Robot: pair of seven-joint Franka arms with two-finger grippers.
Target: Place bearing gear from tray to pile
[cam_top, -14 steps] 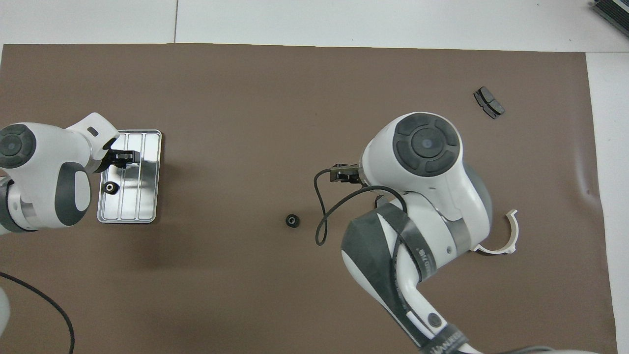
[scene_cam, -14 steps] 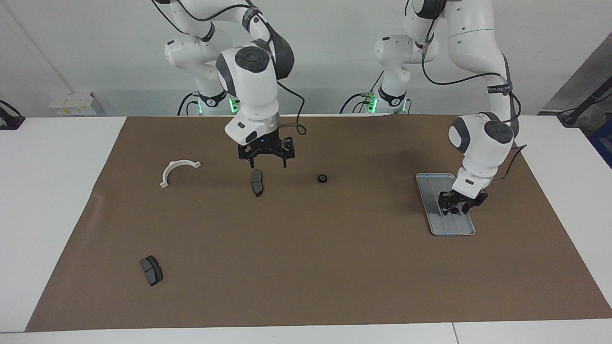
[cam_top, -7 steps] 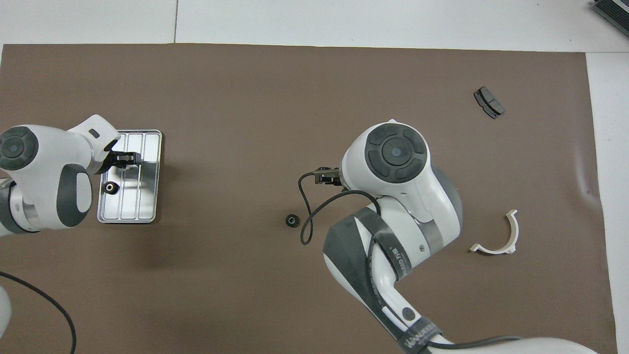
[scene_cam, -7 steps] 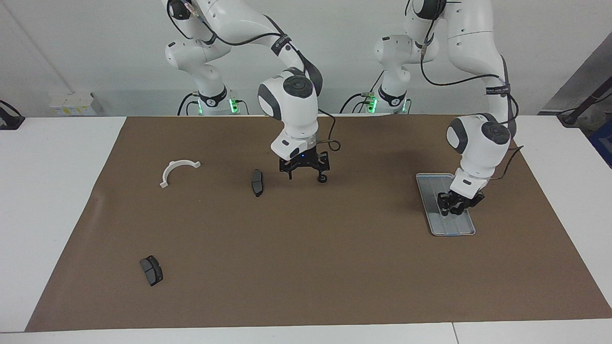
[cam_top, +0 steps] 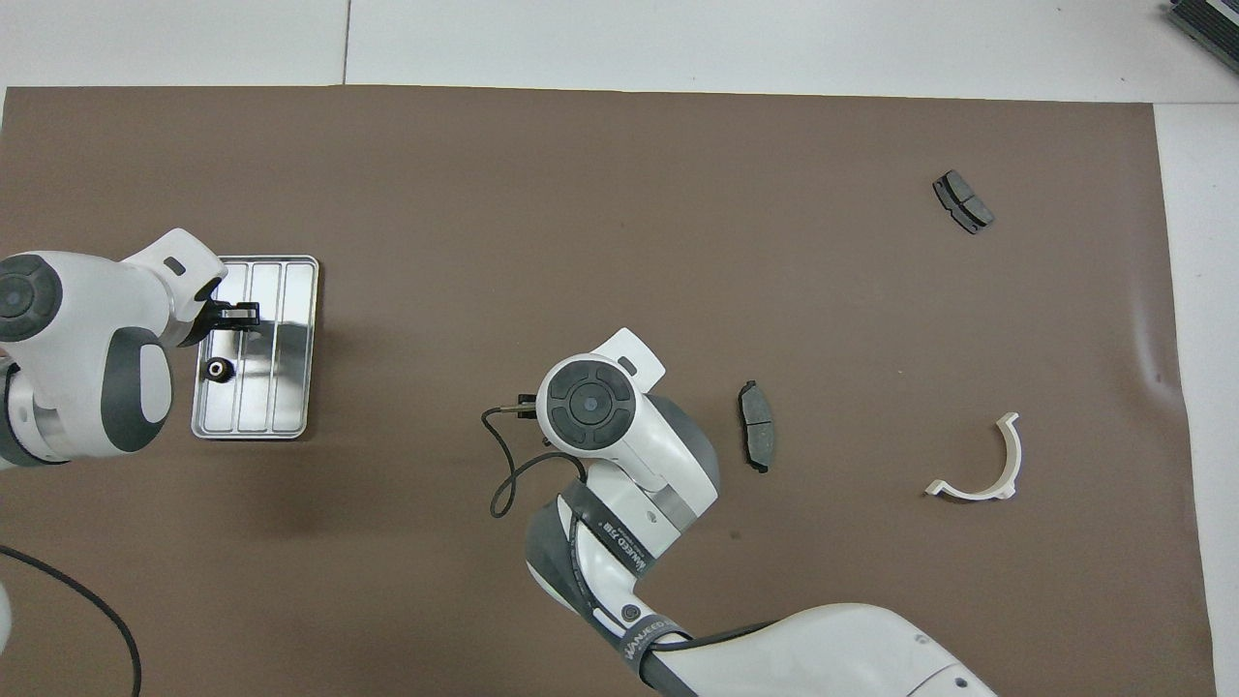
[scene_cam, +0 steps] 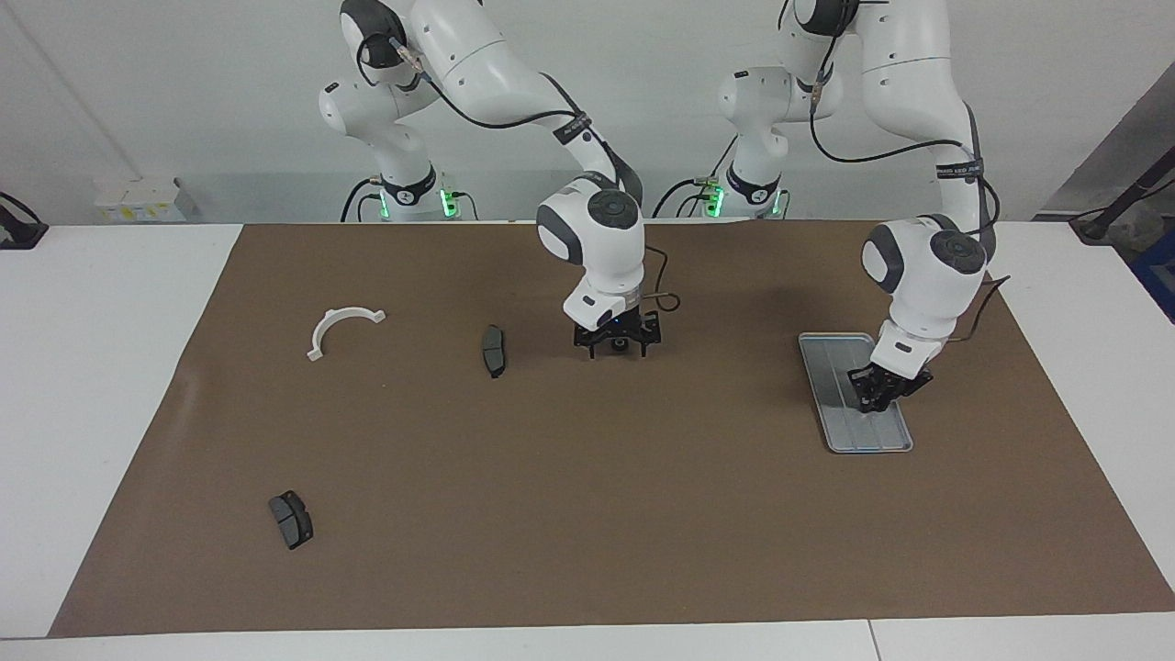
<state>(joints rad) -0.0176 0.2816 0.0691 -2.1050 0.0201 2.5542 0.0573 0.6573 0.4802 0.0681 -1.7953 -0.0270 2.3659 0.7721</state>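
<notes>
The silver ribbed tray [scene_cam: 826, 367] [cam_top: 286, 368] lies toward the left arm's end of the table. One small black bearing gear [cam_top: 220, 369] rests in it. My left gripper [scene_cam: 877, 393] [cam_top: 239, 315] is down in the tray beside that gear and partly open; nothing shows between its tips. A second bearing gear [scene_cam: 622, 345] sits on the mat mid-table, with my right gripper [scene_cam: 621, 347] low around it and open. The pile is scattered: a white half-ring bracket [scene_cam: 341, 328] [cam_top: 982, 465] and two dark brake pads [scene_cam: 494, 350] [scene_cam: 290, 519].
A brown mat [scene_cam: 587, 514] covers most of the white table. In the overhead view the right arm's wrist [cam_top: 586, 402] hides the mid-table gear, and a black cable [cam_top: 503, 484] loops beside it. A pale box [scene_cam: 138, 200] stands off the mat near the right arm's base.
My right gripper has swung from above the nearer brake pad to the mid-table gear and come down around it. My left gripper has closed inside the tray.
</notes>
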